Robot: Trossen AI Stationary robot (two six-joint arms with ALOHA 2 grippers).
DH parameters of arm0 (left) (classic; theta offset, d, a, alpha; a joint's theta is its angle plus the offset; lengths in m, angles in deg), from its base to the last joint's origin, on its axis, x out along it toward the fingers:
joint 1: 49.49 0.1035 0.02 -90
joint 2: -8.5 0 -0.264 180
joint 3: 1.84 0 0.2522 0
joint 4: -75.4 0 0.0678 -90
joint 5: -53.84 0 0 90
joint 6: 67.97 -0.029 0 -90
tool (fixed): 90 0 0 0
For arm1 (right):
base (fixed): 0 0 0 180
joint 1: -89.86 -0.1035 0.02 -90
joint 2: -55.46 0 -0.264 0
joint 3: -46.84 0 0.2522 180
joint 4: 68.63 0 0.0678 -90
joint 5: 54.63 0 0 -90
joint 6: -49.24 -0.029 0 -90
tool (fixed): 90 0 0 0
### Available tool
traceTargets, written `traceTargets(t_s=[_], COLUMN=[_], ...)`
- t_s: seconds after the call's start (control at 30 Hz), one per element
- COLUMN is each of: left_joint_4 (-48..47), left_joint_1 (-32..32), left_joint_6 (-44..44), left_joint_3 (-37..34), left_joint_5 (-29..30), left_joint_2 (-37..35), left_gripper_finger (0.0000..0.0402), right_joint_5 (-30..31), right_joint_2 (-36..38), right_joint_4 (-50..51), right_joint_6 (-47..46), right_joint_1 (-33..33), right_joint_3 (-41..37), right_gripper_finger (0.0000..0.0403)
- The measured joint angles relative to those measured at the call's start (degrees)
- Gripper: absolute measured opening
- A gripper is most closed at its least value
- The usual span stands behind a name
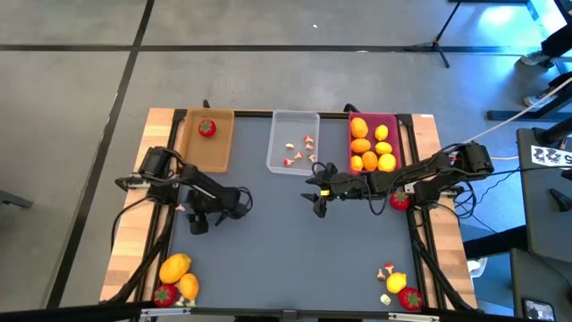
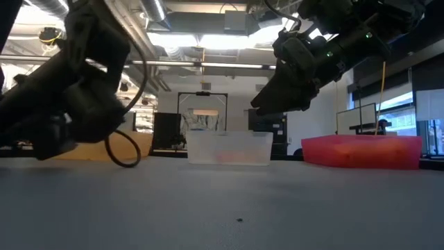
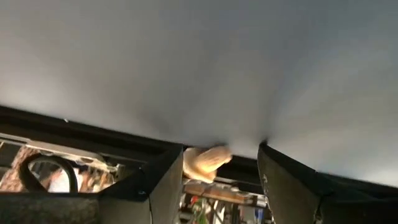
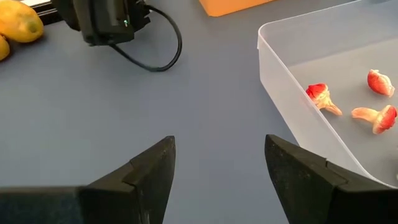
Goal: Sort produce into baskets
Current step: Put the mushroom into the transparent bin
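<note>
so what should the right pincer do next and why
Probably swing back to the loose tomato lying beside the right arm. The right pincer hangs open and empty above bare table near the clear tray, and the tan tray holds just one tomato.

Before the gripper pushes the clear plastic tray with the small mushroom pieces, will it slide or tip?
The clear translucent plastic tray looks thin-walled and probably light, so it would likely slide on the smooth grey table instead of tipping, since it is shallow and wide. The small red-and-white mushroom pieces lie loose inside and may shift around.
</note>
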Motion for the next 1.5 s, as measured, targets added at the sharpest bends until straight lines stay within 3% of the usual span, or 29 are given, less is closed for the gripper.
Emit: traceTargets(t_s=[0.33,0.67,0.8,1.23,1.5], left_joint_4=[1.8,2.7,1.1,-0.1,15.0], left_joint_1=[0.0,0.0,-0.3,1.7,6.2], left_joint_6=[-2.3,-4.6,-5.1,-4.8,-6.4], left_joint_3=[-5.8,-6.1,-4.6,6.6,9.6], left_joint_5=[0.0,1.2,1.4,8.4,19.2], left_joint_2=[0.0,-0.1,-0.8,-19.6,-33.8], left_gripper_finger=[0.0195,0.0074,0.0048,0.0061,0.0064], right_joint_5=[0.0,0.0,0.0,1.0,1.1], right_joint_2=[0.0,0.0,0.0,0.0,0.0], right_joint_4=[0.0,0.0,0.0,-0.1,-0.1], right_joint_6=[0.0,0.0,0.0,0.0,0.0], right_joint_1=[0.0,0.0,0.0,0.0,0.0], right_joint_3=[0.0,0.0,0.0,0.0,0.0], right_gripper_finger=[0.0243,0.0243,0.0243,0.0243,0.0243])
